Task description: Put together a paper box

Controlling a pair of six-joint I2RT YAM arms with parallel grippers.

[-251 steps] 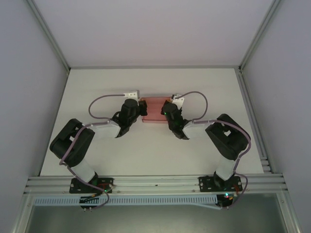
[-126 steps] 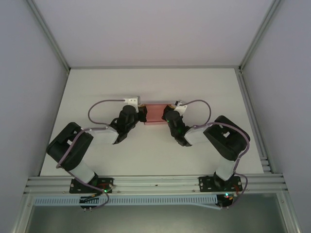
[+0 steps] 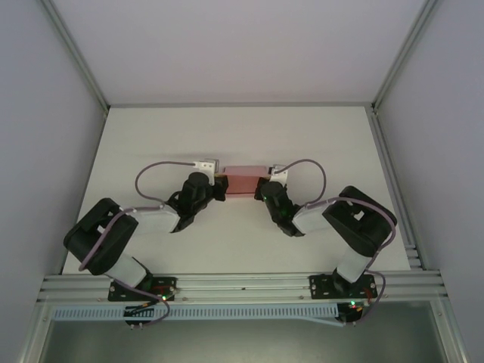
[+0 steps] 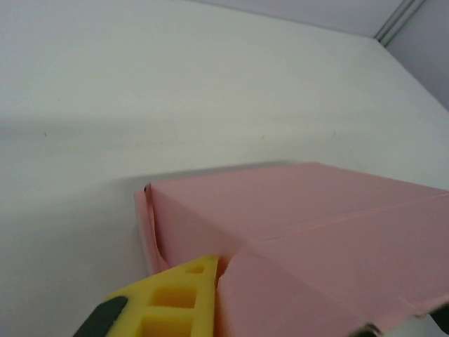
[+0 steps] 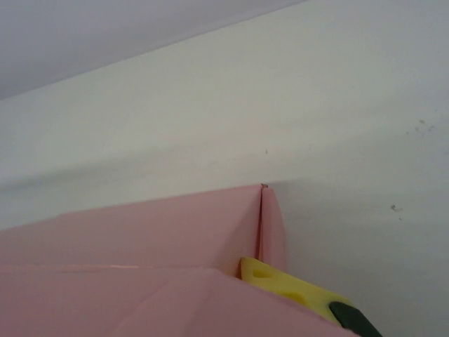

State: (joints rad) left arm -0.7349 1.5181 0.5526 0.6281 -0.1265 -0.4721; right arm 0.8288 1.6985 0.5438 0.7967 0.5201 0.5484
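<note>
Top external: paper box (image 3: 246,183) was braced at both ends.
Right gripper (image 3: 265,184) was pinched onto its right flap, likely for steadying; whether left gripper (image 3: 220,180) was clamped could not be told.

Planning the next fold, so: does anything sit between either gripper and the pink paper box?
Nothing visible does. The left gripper and right gripper each sit at one end of the paper box, yellow fingers against its paper.
</note>
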